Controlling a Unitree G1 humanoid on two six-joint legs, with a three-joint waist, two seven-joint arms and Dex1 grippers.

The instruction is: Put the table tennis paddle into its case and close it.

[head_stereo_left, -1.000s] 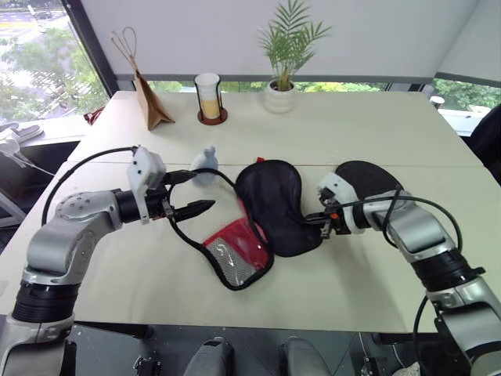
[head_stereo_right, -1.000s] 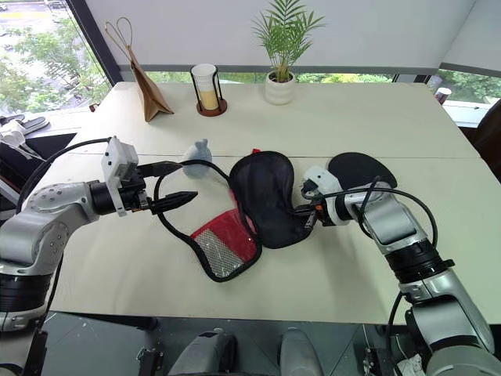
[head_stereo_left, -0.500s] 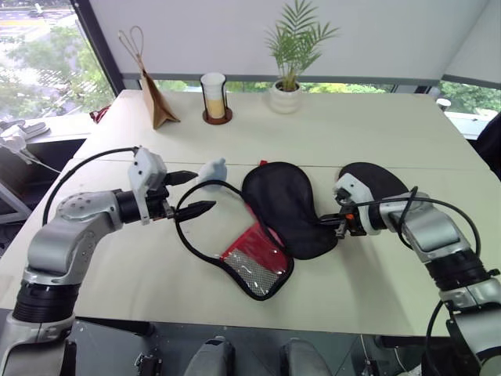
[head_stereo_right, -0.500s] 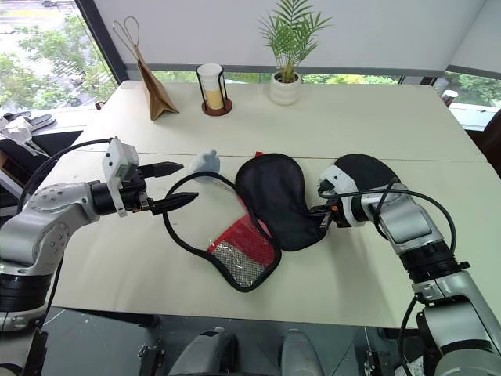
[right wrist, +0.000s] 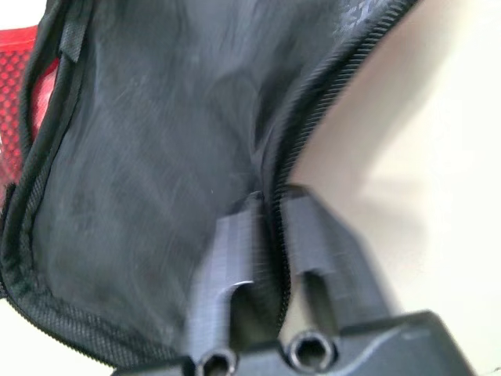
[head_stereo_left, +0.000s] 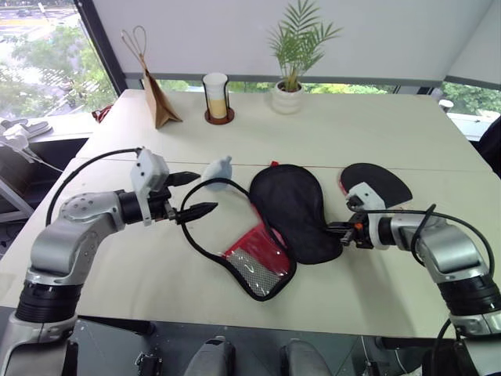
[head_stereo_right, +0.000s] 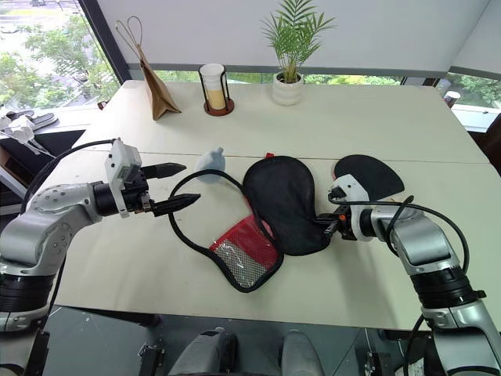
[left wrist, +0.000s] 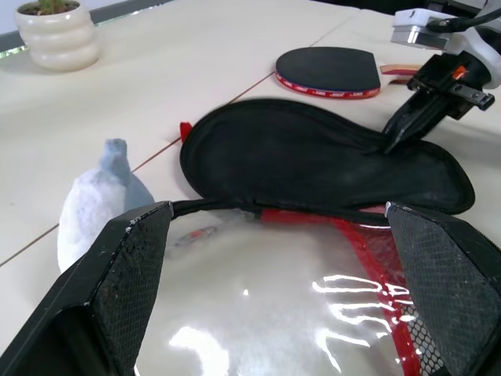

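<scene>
The case (head_stereo_left: 274,223) lies unzipped and splayed across the middle of the tabletop (head_stereo_left: 368,133): the black flap is folded back toward the right arm, and the red mesh half faces the near edge with its zipper edging looped out to the left. The table tennis paddle (head_stereo_left: 381,181) lies flat just beyond the right arm, apart from the case and not yet inside.

Right tool (head_stereo_right: 328,226): fingers close together astride the zipper edge of the black flap. Whether they grip the fabric or merely straddle it cannot be told.

Left tool (head_stereo_left: 193,194): fingers spread wide, empty, hovering level at the zipper loop, with the grey-blue plush toy (head_stereo_left: 218,169) just beyond.

Judgement: the case is being laid open to receive the paddle. To do it well, spread the flap flat and clear of the red half, keep the zipper loop from catching the left fingers, and only then fetch the paddle, blade first into the round end
</scene>
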